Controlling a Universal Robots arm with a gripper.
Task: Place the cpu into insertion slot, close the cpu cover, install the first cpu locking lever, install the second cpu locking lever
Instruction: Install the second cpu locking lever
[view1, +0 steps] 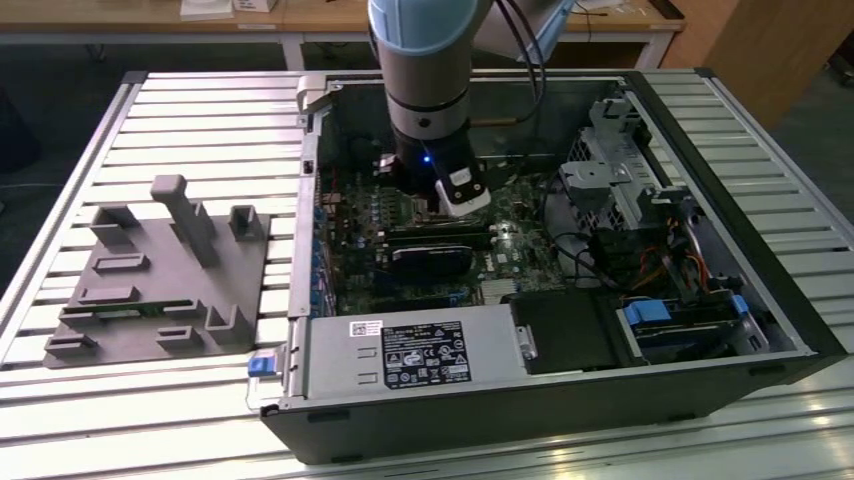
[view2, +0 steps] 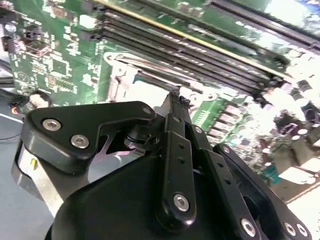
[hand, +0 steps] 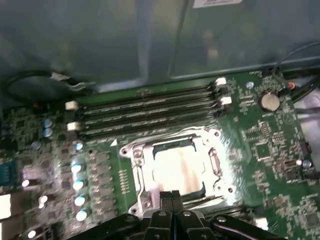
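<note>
- exterior view: the grey and pale-blue robot arm (view1: 424, 70) reaches down into the open black desktop computer case (view1: 561, 400), which lies on a slatted metal table (view1: 200, 110). the gripper (view1: 447, 205) hangs low over the green motherboard (view1: 400, 285), near the middle of the case. a grey moulded fixture block (view1: 160, 275) sits on the table toward the exterior view's left, well apart from the case. a silver power supply box with a black label (view1: 414, 352) fills the near edge of the case.
- first wrist view: the small flat square cpu with a dull silver-grey top (hand: 177, 167) lies flat in the socket on the motherboard (hand: 260, 150). the thin silver-grey square metal cpu cover (hand: 210, 145) frames it, lying down around the chip. the black gripper (hand: 172, 196) has its two fingertips pressed together, nothing between them, and their tips stand at the socket's edge, just beside the cpu. long dark memory slots (hand: 145, 112) run beside the socket on its far side from the gripper.
- second wrist view: the black fingers (view2: 175, 145) of the gripper (view2: 176, 96) meet at the tip, right over the bright socket area. the cpu cover (view2: 131, 67) shows past the tips, next to the memory slots (view2: 200, 47) on the motherboard (view2: 55, 55).
</note>
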